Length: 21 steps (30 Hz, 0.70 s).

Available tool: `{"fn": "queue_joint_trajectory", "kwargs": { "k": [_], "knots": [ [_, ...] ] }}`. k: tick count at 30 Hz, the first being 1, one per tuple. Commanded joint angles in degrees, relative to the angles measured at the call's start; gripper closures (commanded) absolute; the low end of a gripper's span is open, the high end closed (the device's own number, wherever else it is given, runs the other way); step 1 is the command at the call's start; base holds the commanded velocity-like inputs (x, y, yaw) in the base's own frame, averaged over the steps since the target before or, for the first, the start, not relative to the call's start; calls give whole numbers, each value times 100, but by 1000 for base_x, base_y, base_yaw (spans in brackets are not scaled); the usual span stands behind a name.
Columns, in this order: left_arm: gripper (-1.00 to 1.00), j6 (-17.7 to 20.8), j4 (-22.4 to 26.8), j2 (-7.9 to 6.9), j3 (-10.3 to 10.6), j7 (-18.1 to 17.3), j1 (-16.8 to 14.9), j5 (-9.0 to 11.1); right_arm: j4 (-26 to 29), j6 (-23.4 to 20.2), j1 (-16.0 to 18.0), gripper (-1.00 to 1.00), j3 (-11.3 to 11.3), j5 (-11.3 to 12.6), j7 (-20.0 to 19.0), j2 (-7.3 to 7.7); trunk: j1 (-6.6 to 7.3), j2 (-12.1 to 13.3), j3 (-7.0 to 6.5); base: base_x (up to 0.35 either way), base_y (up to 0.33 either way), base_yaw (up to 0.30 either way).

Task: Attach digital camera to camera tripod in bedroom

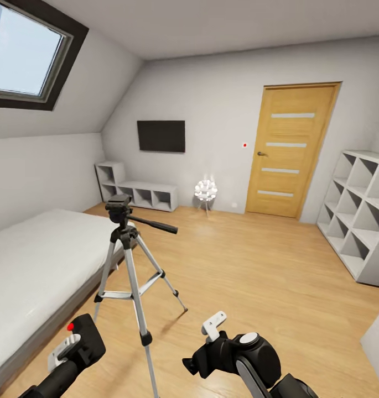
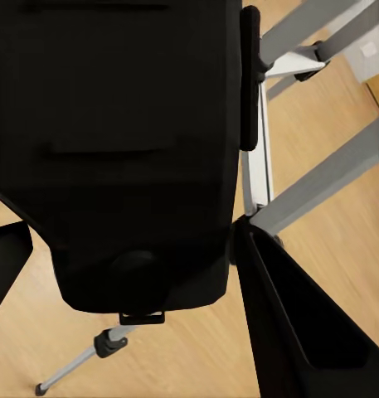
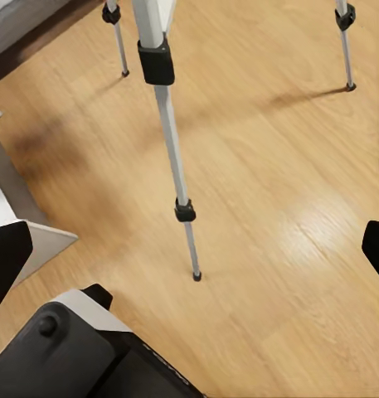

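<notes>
As the head view shows, the tripod (image 1: 133, 260) stands on the wood floor (image 1: 255, 276) just beside the bed (image 1: 34, 271), its pan handle pointing right. Near and left, the left gripper (image 1: 73, 349) is clamped on the camera (image 1: 85, 338), red dot on top. The right gripper (image 1: 203, 345) hangs near and right, the white wrist mount up; if it is apart or together, I cannot tell.

From the left wrist, the camera (image 2: 123, 149) sits between the fingers, the tripod legs (image 2: 322, 186) behind it.

From the right wrist, three legs (image 3: 168, 141) stand on the floor (image 3: 280, 249).
</notes>
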State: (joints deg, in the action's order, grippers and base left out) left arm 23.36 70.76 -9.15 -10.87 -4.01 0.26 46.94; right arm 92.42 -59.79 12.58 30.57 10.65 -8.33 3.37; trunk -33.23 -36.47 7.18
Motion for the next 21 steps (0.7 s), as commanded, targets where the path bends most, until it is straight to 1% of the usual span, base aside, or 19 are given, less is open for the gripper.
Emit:
{"fn": "queue_joint_trajectory", "kwargs": {
  "k": [1, 9, 16, 21],
  "knots": [
    [100, 37, 8, 1, -12, -16, 0, 17, 4, -21, 7, -100, 6, 17, 6, 4, -2, -8, 9, 6, 16, -115],
    [100, 38, 8, 1, -13, -12, 0, 17, 4, -21, 7, -100, 13, 17, 6, 6, -2, -8, 9, 12, 14, -57],
    [100, 29, 8, 1, -12, -12, 0, 17, 4, -21, 7, -100, 18, 17, 6, 7, -2, -8, 9, 160, 128, -36],
    [100, 24, 8, 4, -8, -13, 0, 0, 4, -21, 7, -100, 19, 17, 6, 10, -2, -8, 9, 121, 78, -9]
  ]
}}
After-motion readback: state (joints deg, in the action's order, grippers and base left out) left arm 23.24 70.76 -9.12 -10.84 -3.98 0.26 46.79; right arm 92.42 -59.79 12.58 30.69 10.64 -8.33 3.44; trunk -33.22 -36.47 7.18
